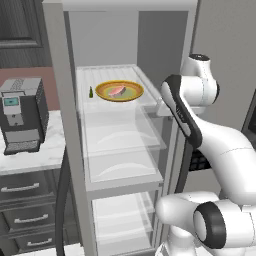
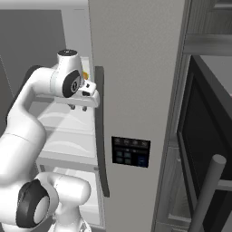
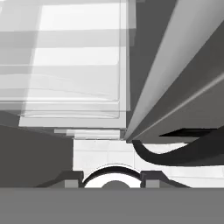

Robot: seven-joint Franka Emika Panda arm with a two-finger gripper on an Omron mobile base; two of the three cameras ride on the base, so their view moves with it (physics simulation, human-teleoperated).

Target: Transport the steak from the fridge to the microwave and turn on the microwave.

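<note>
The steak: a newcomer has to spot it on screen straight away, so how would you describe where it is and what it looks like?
Find the tall light-grey fridge, open in the left base view, and look at its top glass shelf. A round yellow-orange plate sits there, and the steak is the small pinkish-red oval slab lying on it. The small dark green item stands beside the plate, not on it.

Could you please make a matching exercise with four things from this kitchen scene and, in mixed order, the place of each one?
Things:
1. steak
2. yellow plate
3. coffee machine
4. black button panel

Places:
A. on the marble counter left of the fridge
B. on the fridge door's front
C. on the plate
D. on the upper glass shelf

Pairs: 1-C, 2-D, 3-A, 4-B
</note>
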